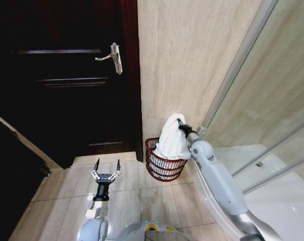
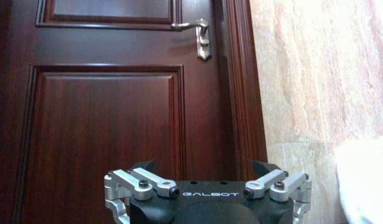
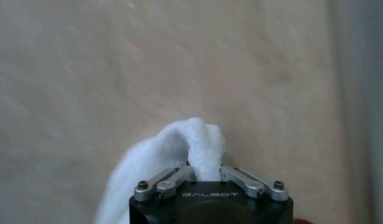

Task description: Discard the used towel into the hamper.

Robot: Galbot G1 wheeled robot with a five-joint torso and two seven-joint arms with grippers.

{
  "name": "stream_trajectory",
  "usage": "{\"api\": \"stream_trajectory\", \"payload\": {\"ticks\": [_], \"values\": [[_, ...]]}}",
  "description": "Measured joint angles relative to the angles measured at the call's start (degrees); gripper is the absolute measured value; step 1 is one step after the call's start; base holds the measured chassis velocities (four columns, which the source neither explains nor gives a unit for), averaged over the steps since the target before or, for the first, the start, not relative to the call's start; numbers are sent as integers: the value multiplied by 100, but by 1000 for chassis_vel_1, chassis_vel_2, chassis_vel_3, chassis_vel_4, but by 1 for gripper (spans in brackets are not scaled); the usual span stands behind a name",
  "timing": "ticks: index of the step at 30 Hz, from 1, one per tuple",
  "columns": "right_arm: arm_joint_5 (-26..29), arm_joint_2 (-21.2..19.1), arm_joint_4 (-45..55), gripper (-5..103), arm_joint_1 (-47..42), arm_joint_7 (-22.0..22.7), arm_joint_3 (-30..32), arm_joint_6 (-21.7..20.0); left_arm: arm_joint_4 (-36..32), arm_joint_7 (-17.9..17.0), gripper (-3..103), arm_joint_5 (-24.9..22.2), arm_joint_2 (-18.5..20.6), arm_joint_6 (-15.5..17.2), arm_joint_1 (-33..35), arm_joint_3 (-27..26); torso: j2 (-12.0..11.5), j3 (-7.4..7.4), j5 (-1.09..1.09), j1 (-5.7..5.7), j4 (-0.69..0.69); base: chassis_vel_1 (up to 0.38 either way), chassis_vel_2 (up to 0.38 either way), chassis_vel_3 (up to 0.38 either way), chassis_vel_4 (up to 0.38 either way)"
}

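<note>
A white towel (image 1: 172,138) hangs from my right gripper (image 1: 181,124), which is shut on its top fold above the hamper (image 1: 162,168). The towel's lower part drapes into the dark red wire hamper standing on the floor against the beige wall. In the right wrist view the towel (image 3: 191,144) bunches up between the closed fingers (image 3: 172,181). My left gripper (image 1: 107,165) hovers open over the floor tiles to the left of the hamper, holding nothing. The left wrist view shows its spread fingers (image 2: 141,179) facing the door, with the towel's edge (image 2: 365,182) at the side.
A dark wooden door (image 1: 66,80) with a metal lever handle (image 1: 112,57) stands to the left of the hamper. A glass shower partition (image 1: 262,100) rises on the right, with a raised sill (image 1: 204,196) along the floor. Beige tiles (image 1: 137,201) lie in front.
</note>
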Motion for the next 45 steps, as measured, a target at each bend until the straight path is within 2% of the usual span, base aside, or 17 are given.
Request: {"api": "stream_trajectory", "payload": {"ticks": [6,12,21,23,25,28,29,32,33,34,36,37,38,41,43,45], "values": [[-241,10,-517,5,-138,-248,232,-192,23,0,100,2,0,7,-33,6,1,0,0,0,0,0,0,0,0],[-538,150,-657,5,-292,-492,292,-903,45,6,100,24,0,19,-54,22,1,0,0,0,0,0,0,0,0],[-988,278,-871,3,-264,-808,313,-1300,-9,5,100,18,0,30,-5,-1,1,0,-1,0,1,0,0,0,0],[-1106,236,-672,12,-370,-844,294,-1231,-60,3,100,13,0,47,1,-1,1,1,1,0,1,0,0,0,0],[-1160,195,-521,12,-420,-829,305,-1166,-86,2,100,5,0,62,3,-1,1,1,1,0,1,0,0,0,0],[-1518,-4,68,28,-700,-881,450,-785,-140,-7,100,-46,0,123,18,1,1,1,0,0,3,0,0,0,0],[-1518,-4,68,28,-700,-881,450,-785,-140,-7,100,-46,0,123,18,1,1,1,0,0,3,0,0,0,0],[-2087,-251,746,44,-1167,-1210,745,-22,-138,-50,100,-47,0,199,22,59,2,1,0,0,-2,0,0,0,0],[-2087,-251,746,44,-1167,-1210,745,-22,-138,-50,100,-47,0,199,22,59,2,1,0,0,-2,0,0,0,0],[-2188,-298,934,44,-1298,-1227,810,173,-132,-54,100,-45,0,213,20,79,2,1,0,0,-1,0,0,0,0],[-2333,-356,1335,56,-1571,-1239,926,456,-129,-55,100,-46,0,253,9,106,2,1,0,0,0,0,0,0,0],[-2394,-360,1588,61,-1736,-1233,985,572,-129,-55,100,-62,0,274,-3,114,2,0,0,0,0,0,0,0,0],[-2394,-360,1588,61,-1736,-1233,985,572,-129,-55,100,-62,0,274,-3,114,2,0,0,0,0,0,0,0,0],[-2563,-263,2255,78,-2254,-1127,1099,703,-129,-58,100,-133,0,360,-43,118,2,0,0,0,1,0,0,0,0],[-2604,-233,2336,78,-2334,-1110,1115,721,-129,-59,100,-149,0,378,-50,116,2,0,-1,0,1,0,0,0,0],[-2881,24,2677,88,-2767,-1070,1219,839,-120,-64,100,-207,0,445,-76,112,2,0,0,0,1,0,0,0,0]]}}
